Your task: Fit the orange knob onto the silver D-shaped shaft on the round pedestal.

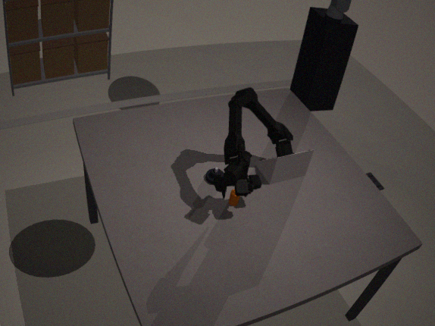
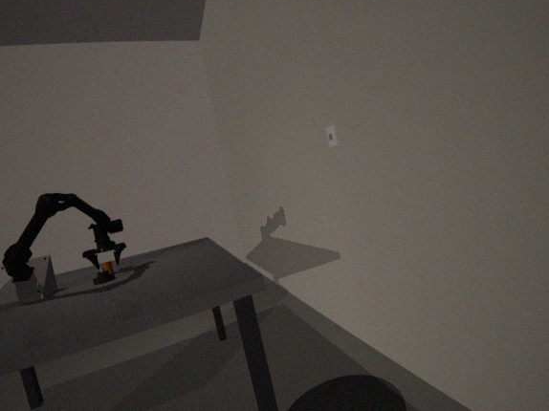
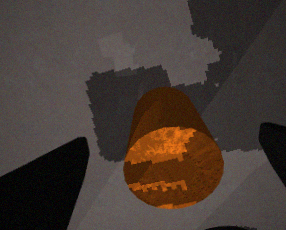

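The orange knob (image 1: 234, 198) (image 2: 108, 268) (image 3: 173, 167) stands upright on the table; its top and one side show in the wrist view, and its underside and hole are hidden. My gripper (image 1: 236, 194) (image 3: 173, 138) is open and empty, pointing down low over the knob, with one finger on each side and gaps between fingers and knob. The dark round pedestal (image 1: 209, 178) (image 2: 103, 280) is close to the knob, partly behind the gripper in the top view. Its silver shaft (image 1: 216, 170) points up; its flat side cannot be made out.
The grey table (image 1: 151, 136) (image 2: 167, 282) carries the arm's base and an upright grey panel (image 1: 288, 168) (image 2: 49, 277) beside it. The arm's shadow falls around the knob. A dark box-shaped stand (image 1: 326, 61) and a shelf with brown boxes (image 1: 57, 15) are beyond the table.
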Available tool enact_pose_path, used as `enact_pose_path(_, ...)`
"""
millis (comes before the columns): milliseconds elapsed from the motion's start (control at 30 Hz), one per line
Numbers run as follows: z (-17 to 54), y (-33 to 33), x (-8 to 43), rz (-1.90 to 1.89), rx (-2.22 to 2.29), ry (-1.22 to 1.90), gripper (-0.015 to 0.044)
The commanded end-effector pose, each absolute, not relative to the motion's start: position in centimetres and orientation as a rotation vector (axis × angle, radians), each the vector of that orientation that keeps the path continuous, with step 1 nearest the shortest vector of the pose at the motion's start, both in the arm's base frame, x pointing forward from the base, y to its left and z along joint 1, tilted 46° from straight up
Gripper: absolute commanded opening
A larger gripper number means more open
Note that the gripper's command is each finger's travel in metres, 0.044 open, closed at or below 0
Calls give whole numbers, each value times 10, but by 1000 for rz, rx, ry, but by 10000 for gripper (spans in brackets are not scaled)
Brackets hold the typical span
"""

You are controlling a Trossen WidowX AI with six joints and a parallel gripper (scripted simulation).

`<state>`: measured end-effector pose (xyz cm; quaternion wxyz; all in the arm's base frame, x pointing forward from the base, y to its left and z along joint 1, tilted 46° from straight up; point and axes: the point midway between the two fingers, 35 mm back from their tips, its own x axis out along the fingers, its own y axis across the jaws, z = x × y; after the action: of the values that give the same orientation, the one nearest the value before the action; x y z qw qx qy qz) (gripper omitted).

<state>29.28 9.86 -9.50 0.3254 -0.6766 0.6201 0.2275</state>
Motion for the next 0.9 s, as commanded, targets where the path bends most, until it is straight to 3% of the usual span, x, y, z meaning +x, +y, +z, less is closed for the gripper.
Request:
enact_pose_path(0, -101, 93, 293, 600, -1786, 1629, 440)
enact_pose_path(433, -113, 79, 294, 598, -1787, 1631, 440)
enact_pose_path(767, -113, 79, 294, 598, -1787, 1631, 177)
enact_pose_path(867, -113, 79, 294, 598, -1787, 1631, 157)
